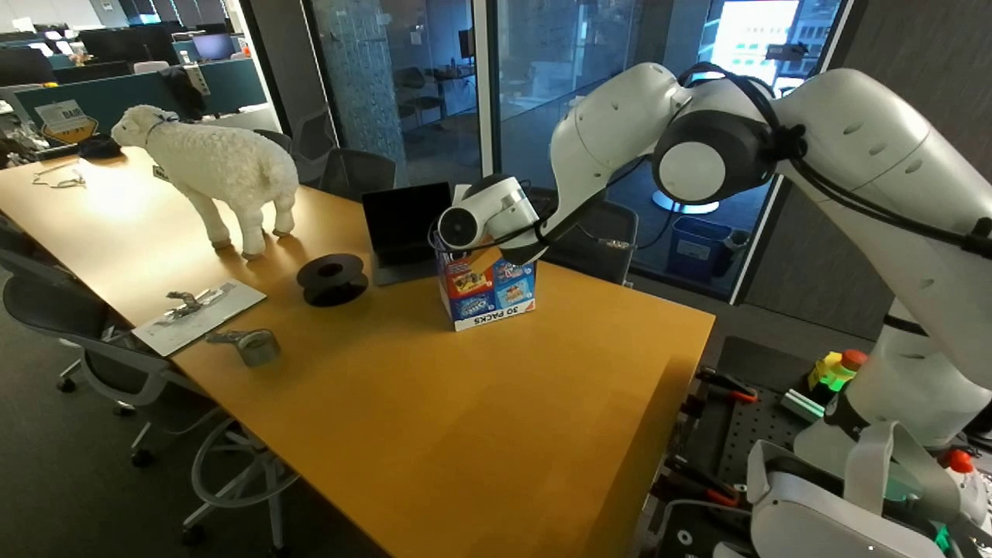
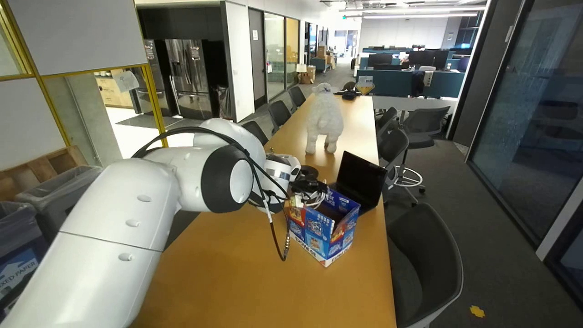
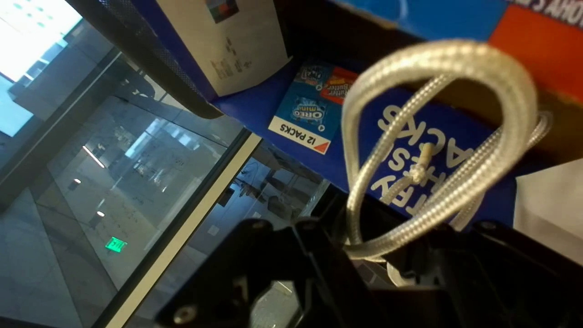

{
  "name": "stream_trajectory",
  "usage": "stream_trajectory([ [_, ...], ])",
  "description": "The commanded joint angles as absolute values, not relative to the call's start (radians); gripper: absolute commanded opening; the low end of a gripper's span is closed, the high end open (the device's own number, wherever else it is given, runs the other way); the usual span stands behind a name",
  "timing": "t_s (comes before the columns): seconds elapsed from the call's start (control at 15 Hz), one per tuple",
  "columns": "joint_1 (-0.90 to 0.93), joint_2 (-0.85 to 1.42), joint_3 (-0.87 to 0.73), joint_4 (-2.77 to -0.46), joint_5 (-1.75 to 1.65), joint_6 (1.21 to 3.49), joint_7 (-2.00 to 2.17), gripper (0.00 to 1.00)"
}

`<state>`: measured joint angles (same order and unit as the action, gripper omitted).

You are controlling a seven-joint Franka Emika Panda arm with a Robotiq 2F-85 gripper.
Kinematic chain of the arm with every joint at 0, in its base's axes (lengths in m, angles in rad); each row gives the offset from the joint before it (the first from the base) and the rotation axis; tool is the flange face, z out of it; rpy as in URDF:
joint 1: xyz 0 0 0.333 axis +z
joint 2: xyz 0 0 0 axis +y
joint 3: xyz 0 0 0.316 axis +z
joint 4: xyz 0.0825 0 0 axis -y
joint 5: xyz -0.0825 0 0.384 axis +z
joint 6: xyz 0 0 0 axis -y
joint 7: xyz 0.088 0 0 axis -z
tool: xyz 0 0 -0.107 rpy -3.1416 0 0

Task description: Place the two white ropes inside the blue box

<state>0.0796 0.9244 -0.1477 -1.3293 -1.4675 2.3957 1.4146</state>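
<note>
At the open top of the blue box [image 2: 314,237], a white rope [image 3: 521,102] is pinched between the fingers of the gripper [image 3: 364,239]. The rope is bent into a loop. In the wrist view, the long axis of the loop is inclined, running from the fingertips toward the upper right, with the rounded bend directed away from the gripper. A knotted end [image 3: 418,173] is seen within the outline of the loop, pointed mostly toward the top of that view. Behind the loop, a printed panel [image 3: 305,114] of the box is shown. Thinner strands [image 3: 397,127] are crossed with the thicker part; whether one rope or both are held cannot be told. In an exterior view, white strands [image 2: 315,198] are seen at the rim of the box. The box is stood upright on the table [image 1: 465,418], its mouth directed upward and its side lettering inverted. A laptop [image 1: 403,221] is placed just beside the box. Farther along, a black reel [image 1: 333,291] and a toy sheep [image 1: 225,163] are placed.
</note>
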Motion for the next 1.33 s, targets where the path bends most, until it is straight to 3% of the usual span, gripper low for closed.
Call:
stream_trajectory([
  [0.0,0.038,0.963,-0.111,-1.268,-1.454,2.421,1.336,0.06],
  [0.2,0.03,0.971,-0.1,-1.262,-1.446,2.416,1.299,0.07],
  [0.27,0.028,0.97,-0.094,-1.263,-1.438,2.412,1.282,0.37],
  [0.4,0.028,0.969,-0.087,-1.263,-1.426,2.408,1.253,0.45],
  [0.87,0.041,0.911,-0.035,-1.303,-1.27,2.402,1.059,0.99],
  [1.27,0.098,0.756,-0.054,-1.356,-1.166,2.299,0.949,1.0],
])
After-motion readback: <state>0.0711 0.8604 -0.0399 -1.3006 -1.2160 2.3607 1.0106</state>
